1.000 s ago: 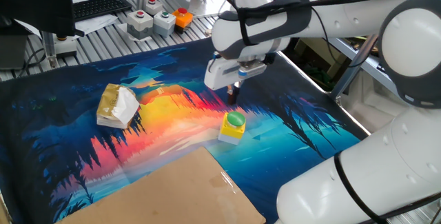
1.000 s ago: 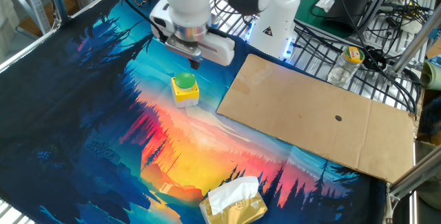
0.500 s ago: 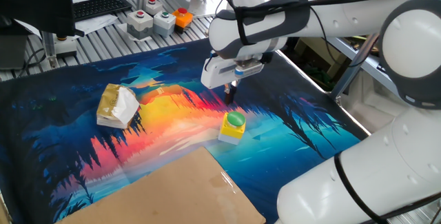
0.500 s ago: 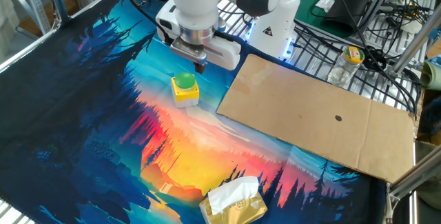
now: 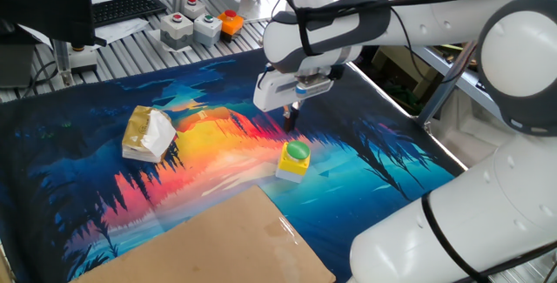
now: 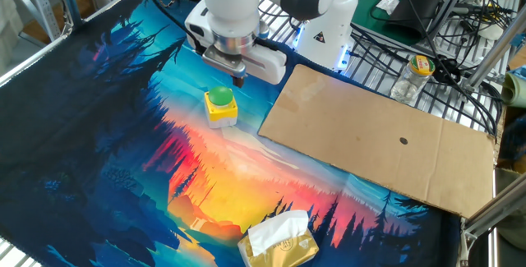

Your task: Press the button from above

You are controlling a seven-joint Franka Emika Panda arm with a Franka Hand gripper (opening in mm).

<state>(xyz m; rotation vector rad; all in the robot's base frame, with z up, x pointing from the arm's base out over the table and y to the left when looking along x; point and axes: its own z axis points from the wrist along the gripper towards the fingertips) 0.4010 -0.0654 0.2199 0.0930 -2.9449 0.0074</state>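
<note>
The button [image 5: 294, 160] is a small yellow box with a round green dome cap, standing on the colourful mat; it also shows in the other fixed view [image 6: 220, 105]. My gripper [image 5: 291, 117] hangs above the mat just beyond the button, its dark fingertips pointing down and held a little above and to the side of the green cap, not touching it. In the other fixed view the gripper [image 6: 239, 78] is up and to the right of the button. The fingertips look like one dark stub; no gap shows.
A tissue pack [image 5: 148, 133] lies on the mat's left side. A brown cardboard sheet [image 5: 218, 244] covers the near part of the mat. Grey boxes with red buttons [image 5: 177, 27] and an orange object [image 5: 231, 23] sit on the slatted table behind. Cables and a bottle [image 6: 421, 68] lie off the mat.
The gripper has shifted slightly sideways and up near the button over the last second; since half a second ago it has hardly moved. The button has not moved.
</note>
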